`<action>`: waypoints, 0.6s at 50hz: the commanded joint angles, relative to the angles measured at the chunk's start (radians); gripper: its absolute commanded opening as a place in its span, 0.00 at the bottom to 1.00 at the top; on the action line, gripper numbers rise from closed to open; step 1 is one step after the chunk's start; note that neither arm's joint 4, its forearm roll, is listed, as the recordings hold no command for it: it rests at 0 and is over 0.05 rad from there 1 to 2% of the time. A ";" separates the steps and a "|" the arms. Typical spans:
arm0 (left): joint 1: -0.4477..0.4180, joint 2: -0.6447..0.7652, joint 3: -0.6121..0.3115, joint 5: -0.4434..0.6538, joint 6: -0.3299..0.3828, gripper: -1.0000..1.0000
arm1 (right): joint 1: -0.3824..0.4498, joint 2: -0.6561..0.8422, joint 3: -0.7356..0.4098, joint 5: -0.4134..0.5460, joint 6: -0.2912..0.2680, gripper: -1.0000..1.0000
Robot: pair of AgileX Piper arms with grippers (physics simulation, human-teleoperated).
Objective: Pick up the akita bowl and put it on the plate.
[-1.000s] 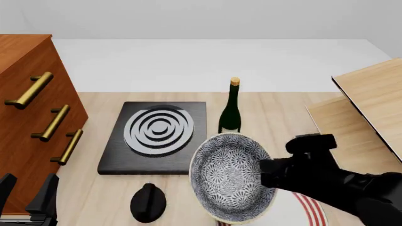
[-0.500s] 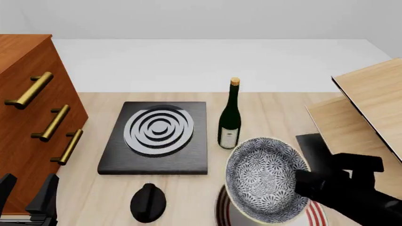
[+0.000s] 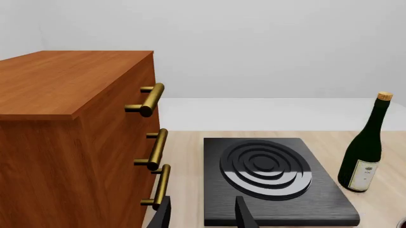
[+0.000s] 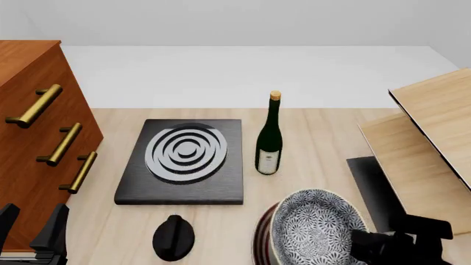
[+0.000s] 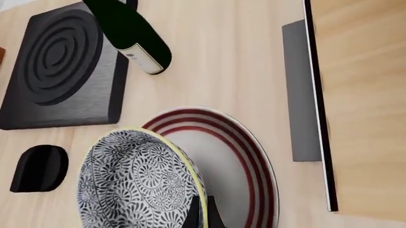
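The akita bowl [image 4: 315, 227], blue-and-white patterned inside, hangs tilted over the plate [image 4: 261, 243] near the table's front edge. My right gripper [image 4: 358, 243] is shut on its right rim. In the right wrist view the bowl [image 5: 133, 180] covers part of the white, red-ringed plate [image 5: 244, 161], with the gripper [image 5: 201, 212] pinching the pale rim. Whether bowl and plate touch I cannot tell. My left gripper [image 4: 31, 223] stays at the front left by the dresser, open and holding nothing; its two fingers [image 3: 244, 216] show in the left wrist view.
A black slab with grey rings [image 4: 184, 160] lies mid-table, a dark wine bottle [image 4: 269, 138] stands just right of it, and a black knob [image 4: 174, 237] sits in front. A wooden dresser [image 4: 37, 132] fills the left side. Wooden shelf boards [image 4: 427, 138] stand at the right.
My right gripper has carried the bowl right and toward the front edge, lowering it from beside the bottle to over the plate. The left arm has not moved.
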 commanded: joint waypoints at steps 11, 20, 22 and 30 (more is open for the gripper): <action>0.000 0.000 0.000 0.000 0.000 1.00 | 0.010 0.016 0.112 -0.090 0.036 0.00; 0.000 0.000 0.000 0.000 0.000 1.00 | 0.003 0.041 0.094 -0.098 0.021 0.00; 0.000 0.000 0.000 0.000 0.000 1.00 | 0.003 0.040 0.087 -0.093 0.019 0.00; 0.000 0.000 0.000 0.000 0.000 1.00 | 0.006 0.037 0.063 -0.074 0.003 0.00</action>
